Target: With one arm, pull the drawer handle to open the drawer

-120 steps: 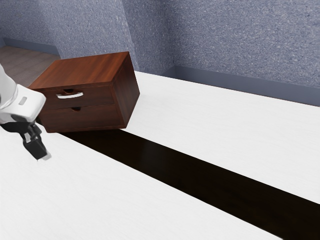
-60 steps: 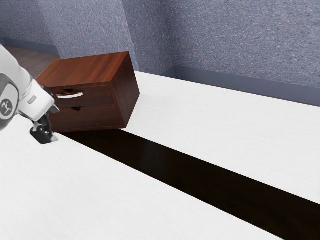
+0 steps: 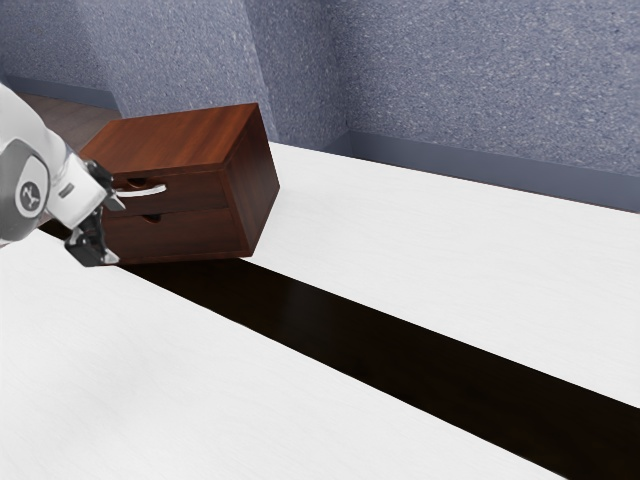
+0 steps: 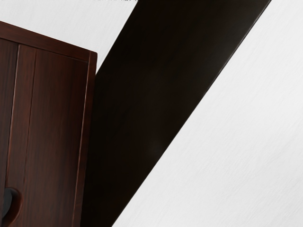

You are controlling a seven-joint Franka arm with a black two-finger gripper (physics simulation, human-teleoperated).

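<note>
A dark brown wooden cabinet [image 3: 215, 170] stands on the white table at the back, toward the exterior view's left. Its upper drawer [image 3: 185, 192] sits flush with the front and carries a white curved handle [image 3: 140, 188]. Below it is a second drawer front [image 3: 180, 232]. My gripper [image 3: 100, 218] is open and hangs at the cabinet's front, by the handle's end on the exterior view's left, with nothing between its fingers. In the wrist view the cabinet's front panels [image 4: 47, 132] lie close beside my hand, with a dark recess [image 4: 9, 205] at the edge.
A wide black strip [image 3: 400, 350] crosses the white table [image 3: 450, 250] diagonally from under the cabinet toward the exterior view's lower right; it also shows as the black strip [image 4: 161, 94] beside the cabinet. Blue-grey walls [image 3: 450, 70] stand behind.
My hand has risen from low over the table and moved toward the exterior view's right, up to the cabinet's front beside the handle. The drawer has not moved.
</note>
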